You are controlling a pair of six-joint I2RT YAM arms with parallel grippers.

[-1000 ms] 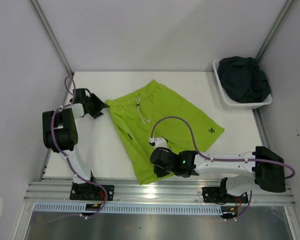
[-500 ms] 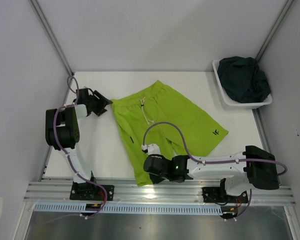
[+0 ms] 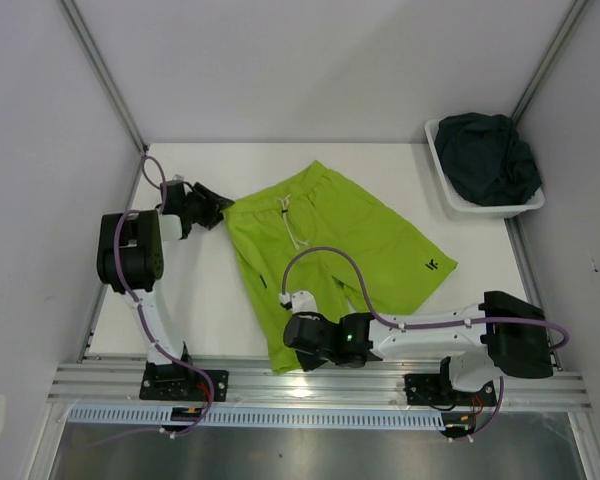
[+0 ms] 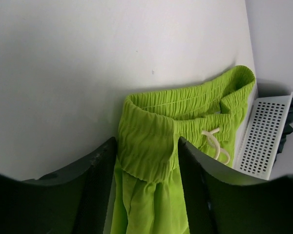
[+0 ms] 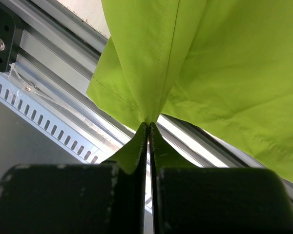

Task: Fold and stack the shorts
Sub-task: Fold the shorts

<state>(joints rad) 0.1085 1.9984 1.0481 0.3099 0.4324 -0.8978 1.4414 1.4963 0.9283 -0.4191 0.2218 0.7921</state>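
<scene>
The lime green shorts (image 3: 330,235) lie spread on the white table, waistband toward the far left. My left gripper (image 3: 218,204) is open at the waistband's left corner. In the left wrist view its fingers (image 4: 100,190) straddle the elastic waistband (image 4: 151,146), with fabric filling the gap. My right gripper (image 3: 298,338) is shut on the hem of the near leg. In the right wrist view the hem fabric (image 5: 151,58) fans out from its pinched fingertips (image 5: 149,126). The dark navy-teal shorts (image 3: 485,155) sit bunched in the basket.
The white mesh basket (image 3: 442,185) stands at the table's far right corner and shows in the left wrist view as a perforated wall (image 4: 263,139). A metal rail (image 3: 320,385) runs along the near edge, right under the right gripper. White walls close in the sides.
My left gripper has moved right, up to the waistband corner. My right gripper has drawn the leg hem left and toward the near edge, shifting the lime shorts slightly.
</scene>
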